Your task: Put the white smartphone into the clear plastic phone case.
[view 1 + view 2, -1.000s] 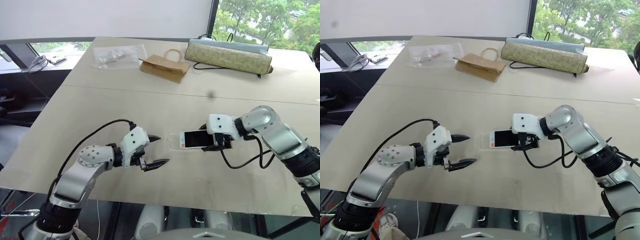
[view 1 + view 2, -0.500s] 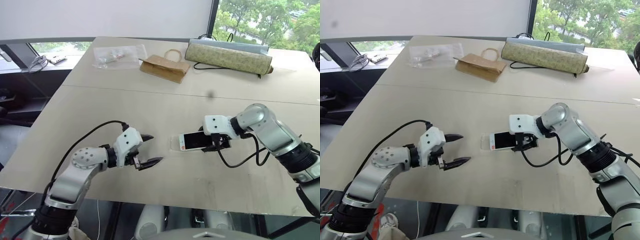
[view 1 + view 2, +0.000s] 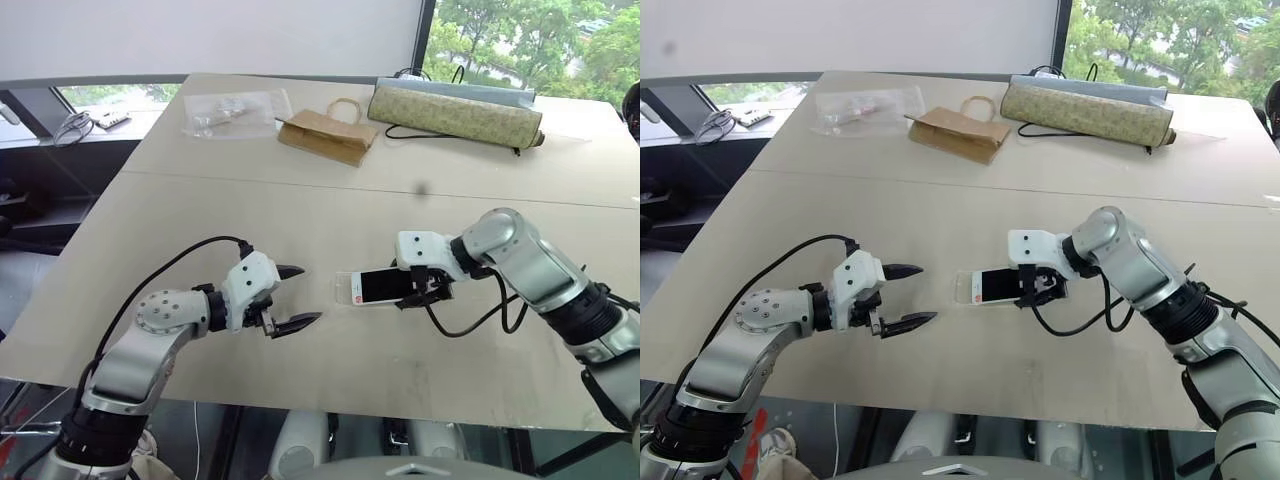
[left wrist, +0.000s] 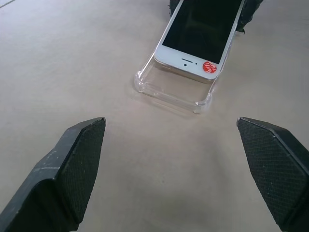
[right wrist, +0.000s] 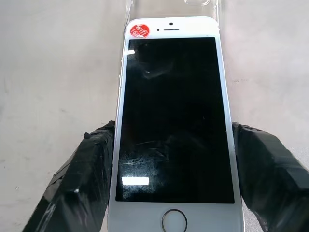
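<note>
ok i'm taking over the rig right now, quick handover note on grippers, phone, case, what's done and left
Left gripper: open, empty, hovering over the table beside the case.
Right gripper: fingers on either side of the white smartphone; whether it grips, I cannot tell.
Clear plastic phone case: flat on the table; the phone lies partly in it, the case's far end uncovered.
Done: phone brought to the case.
Left: seat it fully, release.

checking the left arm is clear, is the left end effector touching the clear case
Apart. The left wrist view shows bare table between the left end effector and the clear plastic phone case.
</note>
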`<state>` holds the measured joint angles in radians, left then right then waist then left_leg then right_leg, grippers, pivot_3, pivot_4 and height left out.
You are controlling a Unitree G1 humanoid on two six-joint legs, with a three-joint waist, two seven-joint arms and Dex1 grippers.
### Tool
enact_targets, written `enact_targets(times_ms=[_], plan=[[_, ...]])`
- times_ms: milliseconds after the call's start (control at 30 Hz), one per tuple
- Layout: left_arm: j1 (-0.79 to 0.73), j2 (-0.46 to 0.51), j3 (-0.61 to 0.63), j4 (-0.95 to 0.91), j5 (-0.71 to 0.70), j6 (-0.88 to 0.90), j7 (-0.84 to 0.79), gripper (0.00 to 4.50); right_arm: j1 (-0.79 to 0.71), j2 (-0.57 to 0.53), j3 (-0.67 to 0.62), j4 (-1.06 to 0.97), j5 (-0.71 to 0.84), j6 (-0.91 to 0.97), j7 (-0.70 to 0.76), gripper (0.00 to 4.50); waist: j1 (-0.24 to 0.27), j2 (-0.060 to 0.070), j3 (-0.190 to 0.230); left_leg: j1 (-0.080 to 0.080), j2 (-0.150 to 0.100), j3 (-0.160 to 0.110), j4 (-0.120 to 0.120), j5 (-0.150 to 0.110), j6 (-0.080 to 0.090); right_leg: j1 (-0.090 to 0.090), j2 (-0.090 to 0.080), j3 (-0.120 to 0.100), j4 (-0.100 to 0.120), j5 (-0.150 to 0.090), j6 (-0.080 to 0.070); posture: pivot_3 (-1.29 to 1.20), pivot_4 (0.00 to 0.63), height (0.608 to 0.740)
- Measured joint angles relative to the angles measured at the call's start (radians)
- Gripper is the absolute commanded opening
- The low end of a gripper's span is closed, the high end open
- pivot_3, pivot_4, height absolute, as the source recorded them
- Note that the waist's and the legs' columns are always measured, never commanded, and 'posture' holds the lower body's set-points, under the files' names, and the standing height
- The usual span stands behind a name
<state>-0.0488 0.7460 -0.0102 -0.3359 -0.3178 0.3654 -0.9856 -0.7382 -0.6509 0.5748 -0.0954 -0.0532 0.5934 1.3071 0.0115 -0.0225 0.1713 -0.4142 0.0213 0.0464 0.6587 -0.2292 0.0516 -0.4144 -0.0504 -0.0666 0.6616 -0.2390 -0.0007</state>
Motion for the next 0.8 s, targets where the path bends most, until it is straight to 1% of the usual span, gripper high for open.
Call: enact_targets(times_ms=[233, 367, 567, 667, 700, 733, 800], plan=[[0.014, 0.0, 0.0, -0.002, 0.0, 0.0, 0.007, 4.5, -0.015, 0.009, 0.012, 0.013, -0.002, 0.04, 0.012, 4.46, 0.001, 0.0, 0.0, 0.0, 0.0, 0.0, 0.0, 0.0, 0.0, -0.001, 0.0, 0.0, 0.0, 0.0, 0.0, 0.0, 0.15, 0.74], [0.014, 0.0, 0.0, -0.002, 0.0, 0.0, 0.009, 4.5, -0.016, 0.012, -0.013, -0.018, 0.032, 0.096, 0.012, 4.46, 0.001, 0.0, 0.0, -0.001, 0.0, 0.0, 0.0, 0.0, 0.0, -0.001, -0.001, 0.0, 0.0, 0.0, 0.0, 0.0, 0.15, 0.74], [0.013, -0.012, -0.001, -0.001, 0.002, -0.005, 0.018, 4.5, -0.023, -0.001, -0.13, -0.136, 0.122, 0.187, -0.023, 4.46, 0.001, 0.0, 0.0, -0.001, 0.0, 0.0, -0.001, 0.0, 0.0, -0.001, -0.002, 0.0, 0.0, 0.0, 0.0, 0.0, 0.15, 0.74], [0.013, -0.012, -0.002, 0.002, 0.003, -0.014, 0.015, 4.5, -0.011, 0.002, -0.165, -0.157, 0.146, 0.204, -0.069, 3.76, 0.001, 0.0, 0.0, -0.001, 0.0, 0.0, -0.003, 0.0, 0.0, -0.001, -0.002, 0.0, -0.001, 0.0, 0.0, 0.0, 0.15, 0.74], [0.013, -0.012, -0.003, 0.005, 0.002, -0.015, 0.01, 4.5, -0.006, 0.013, -0.175, -0.162, 0.155, 0.215, -0.091, 3.27, 0.001, 0.0, 0.0, -0.001, 0.0, 0.0, -0.003, 0.0, 0.0, -0.002, -0.003, 0.0, -0.001, 0.0, 0.0, 0.0, 0.15, 0.74], [0.012, -0.012, -0.004, 0.007, 0.001, -0.014, 0.006, 4.25, -0.001, 0.019, -0.181, -0.166, 0.166, 0.224, -0.103, 2.75, 0.001, 0.0, 0.0, -0.001, 0.0, 0.0, -0.004, 0.0, 0.0, -0.002, -0.003, 0.0, -0.001, 0.0, 0.0, 0.0, 0.15, 0.74], [0.009, -0.012, -0.005, 0.01, -0.001, -0.013, -0.006, 3.77, 0.011, 0.03, -0.19, -0.173, 0.183, 0.232, -0.122, 1.89, 0.001, 0.0, 0.0, -0.001, 0.0, 0.0, -0.004, 0.0, 0.0, -0.002, -0.003, 0.0, -0.001, 0.0, 0.0, 0.0, 0.15, 0.74]])
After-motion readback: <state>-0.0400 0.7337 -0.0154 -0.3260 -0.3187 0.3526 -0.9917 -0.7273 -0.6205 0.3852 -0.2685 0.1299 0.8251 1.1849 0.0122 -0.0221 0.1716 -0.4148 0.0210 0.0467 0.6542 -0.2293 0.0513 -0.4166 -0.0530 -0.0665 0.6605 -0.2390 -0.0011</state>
